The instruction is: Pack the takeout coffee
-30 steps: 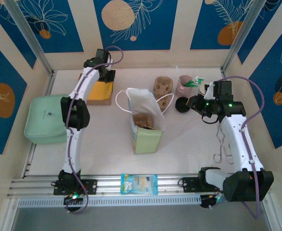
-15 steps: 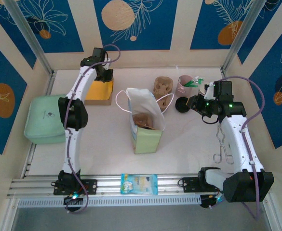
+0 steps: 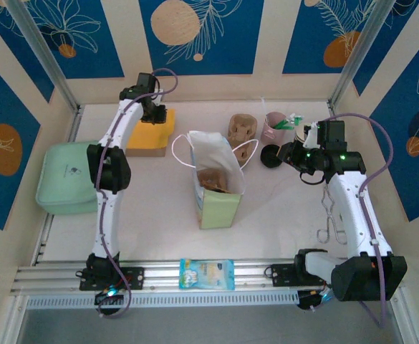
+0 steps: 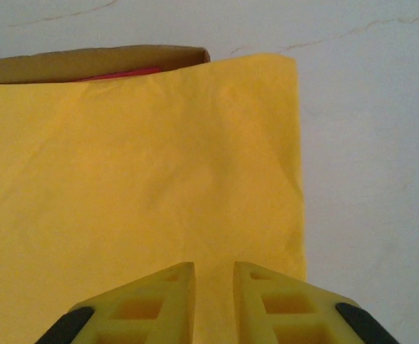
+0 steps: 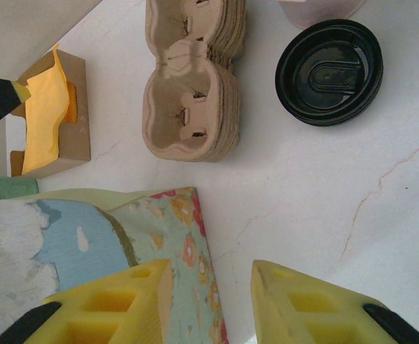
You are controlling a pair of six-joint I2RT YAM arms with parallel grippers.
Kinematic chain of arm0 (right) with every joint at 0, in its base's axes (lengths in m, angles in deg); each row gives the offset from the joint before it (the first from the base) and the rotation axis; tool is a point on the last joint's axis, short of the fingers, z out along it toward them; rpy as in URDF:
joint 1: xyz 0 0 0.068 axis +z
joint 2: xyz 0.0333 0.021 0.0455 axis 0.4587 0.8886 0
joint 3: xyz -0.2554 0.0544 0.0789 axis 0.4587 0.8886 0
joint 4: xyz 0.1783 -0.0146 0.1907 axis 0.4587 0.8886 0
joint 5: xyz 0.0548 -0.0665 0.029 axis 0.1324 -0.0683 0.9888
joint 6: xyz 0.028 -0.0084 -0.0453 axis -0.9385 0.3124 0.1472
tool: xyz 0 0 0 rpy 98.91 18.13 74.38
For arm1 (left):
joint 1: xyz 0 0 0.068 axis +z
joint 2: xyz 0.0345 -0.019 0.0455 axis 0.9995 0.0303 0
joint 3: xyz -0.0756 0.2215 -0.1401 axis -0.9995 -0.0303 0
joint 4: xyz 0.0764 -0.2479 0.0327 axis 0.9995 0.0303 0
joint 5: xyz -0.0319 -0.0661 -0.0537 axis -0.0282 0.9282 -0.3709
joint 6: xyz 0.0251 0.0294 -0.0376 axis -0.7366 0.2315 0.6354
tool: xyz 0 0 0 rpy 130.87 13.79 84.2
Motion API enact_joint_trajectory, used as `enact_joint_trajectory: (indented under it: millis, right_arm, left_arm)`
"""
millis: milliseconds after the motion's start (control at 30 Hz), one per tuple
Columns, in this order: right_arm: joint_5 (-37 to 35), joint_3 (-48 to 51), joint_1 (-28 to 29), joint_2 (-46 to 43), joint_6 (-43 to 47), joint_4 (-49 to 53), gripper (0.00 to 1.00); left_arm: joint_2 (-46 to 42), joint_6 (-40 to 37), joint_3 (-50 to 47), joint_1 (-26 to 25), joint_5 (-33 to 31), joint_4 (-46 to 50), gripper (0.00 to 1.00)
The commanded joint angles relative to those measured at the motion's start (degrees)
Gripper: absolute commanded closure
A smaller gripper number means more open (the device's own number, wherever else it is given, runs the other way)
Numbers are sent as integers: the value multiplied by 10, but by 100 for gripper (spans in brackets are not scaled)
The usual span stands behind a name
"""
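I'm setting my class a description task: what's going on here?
The left hand hovers over the yellow napkin on a cardboard box at the table's far left, fingers slightly apart, gripping nothing. The right hand hangs open near the paper bag, holding nothing. The black lid lies on the table beside the cup carriers, not yet packed.

The white marble-patterned table [image 3: 159, 208] is carrying a mint-green soft case [image 3: 67, 178] at its left, a brown cardboard box of yellow napkins [image 3: 152, 136] behind it, a tall floral paper bag [image 3: 216, 197] standing centrally, stacked pulp cup carriers [image 3: 241, 127], a pink cup [image 3: 273, 123], metal tongs [image 3: 330, 215] lying at the right, and a loose black lid lying near the carriers
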Motion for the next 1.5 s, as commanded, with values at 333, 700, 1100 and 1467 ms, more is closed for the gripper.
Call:
enact_joint_trajectory:
  millis: [333, 700, 1100, 1467]
  right_arm:
    - [12, 3, 0, -4, 0, 4, 65]
    - [8, 8, -2, -11, 4, 8, 65]
    - [8, 6, -3, -13, 6, 10, 65]
    - [8, -9, -3, -11, 6, 12, 66]
  left_arm:
    - [-24, -24, -65, -30, -17, -16, 36]
    - [-4, -52, -59, -60, -78, -4, 34]
    - [10, -77, -56, -67, -125, 2, 59]
    - [-9, -61, -31, -51, -92, 8, 100]
